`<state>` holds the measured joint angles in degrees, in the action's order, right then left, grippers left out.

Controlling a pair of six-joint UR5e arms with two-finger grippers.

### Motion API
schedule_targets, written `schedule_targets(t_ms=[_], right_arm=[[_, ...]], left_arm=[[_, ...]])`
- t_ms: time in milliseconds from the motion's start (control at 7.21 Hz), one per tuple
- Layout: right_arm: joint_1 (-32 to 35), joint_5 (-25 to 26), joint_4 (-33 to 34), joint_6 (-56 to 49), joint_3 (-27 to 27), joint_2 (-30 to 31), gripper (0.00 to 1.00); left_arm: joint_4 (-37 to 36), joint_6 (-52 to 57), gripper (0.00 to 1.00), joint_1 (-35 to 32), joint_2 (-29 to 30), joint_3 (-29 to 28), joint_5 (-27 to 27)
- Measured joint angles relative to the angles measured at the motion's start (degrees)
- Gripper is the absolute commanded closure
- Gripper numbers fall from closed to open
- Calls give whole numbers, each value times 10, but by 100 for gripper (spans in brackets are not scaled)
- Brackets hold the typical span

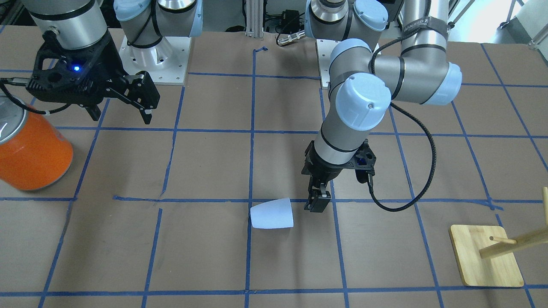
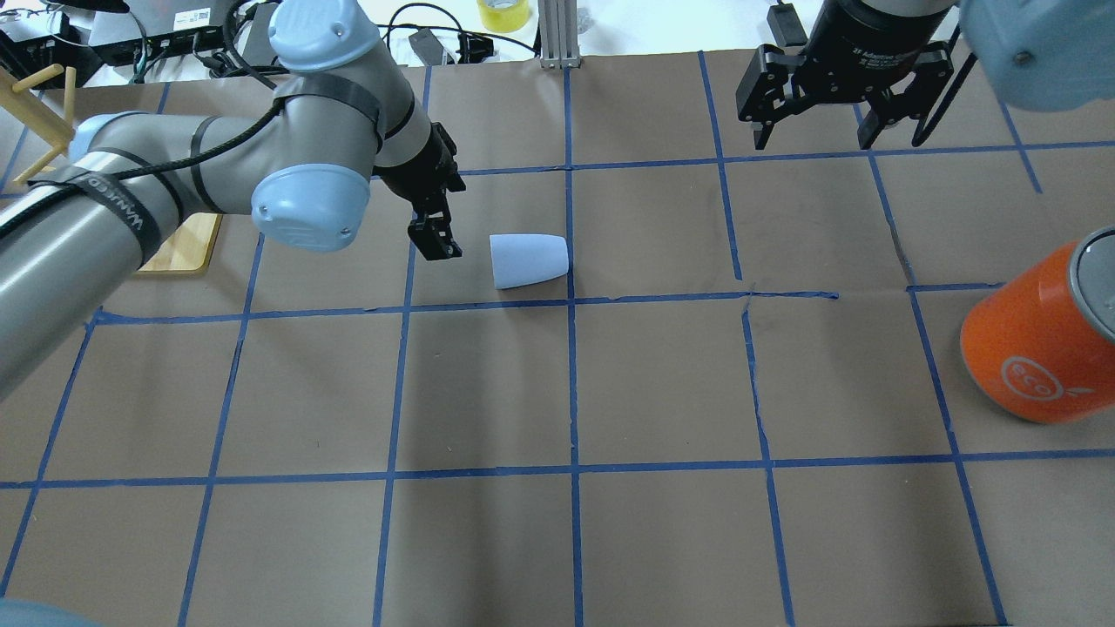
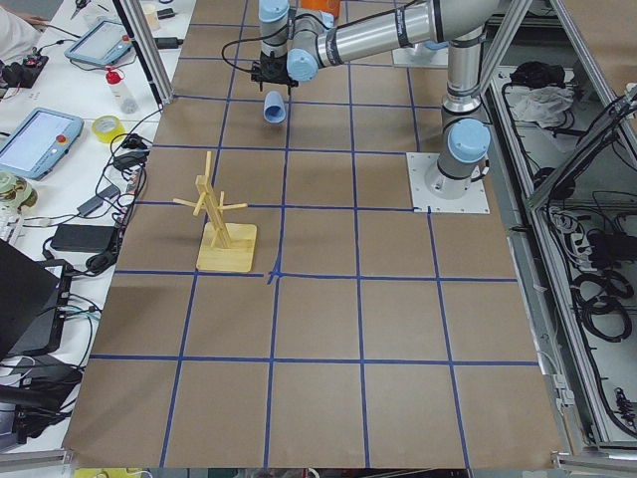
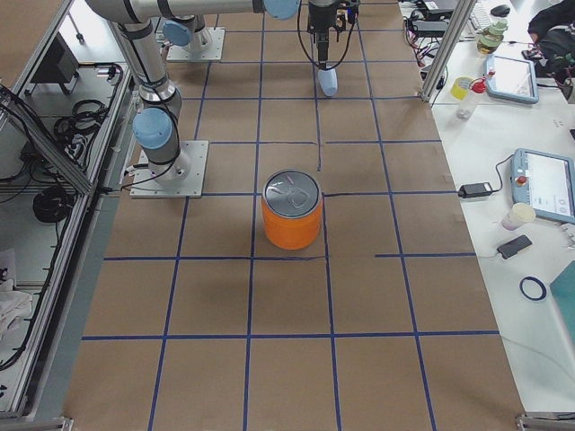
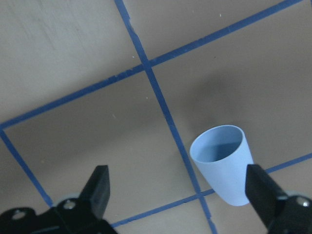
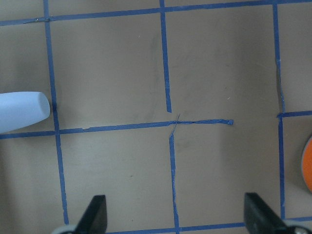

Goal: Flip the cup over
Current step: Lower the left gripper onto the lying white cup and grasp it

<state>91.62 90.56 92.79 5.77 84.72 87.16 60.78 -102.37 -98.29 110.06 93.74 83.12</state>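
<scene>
The cup (image 2: 529, 260) lies on its side near the middle of the table (image 2: 662, 392), mouth toward my left gripper (image 2: 435, 242), which hangs just beside it, spread wide and holding nothing. My right gripper (image 1: 121, 112), far off, is likewise parted and empty. Risk: 1 finger nudging the round side would probably roll the cup away, and a shallow pinch may slip.

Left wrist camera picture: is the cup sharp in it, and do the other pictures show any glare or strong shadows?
Left wrist view: the cup is sharp and evenly lit, the dark fingers at the bottom edge slightly soft. Front-facing view: the cup casts only a faint shadow. Overhead view: the area beyond the table is white but not washed out.
</scene>
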Motion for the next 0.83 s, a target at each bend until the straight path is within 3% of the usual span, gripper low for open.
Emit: schedule_targets(t_ms=[278, 833], right_arm=[[0, 2, 17, 12, 3, 0, 0], [1, -7, 25, -40, 6, -2, 0]], left_arm=[[-7, -114, 4, -31, 62, -51, 4], [-11, -169, 4, -47, 121, -72, 36]])
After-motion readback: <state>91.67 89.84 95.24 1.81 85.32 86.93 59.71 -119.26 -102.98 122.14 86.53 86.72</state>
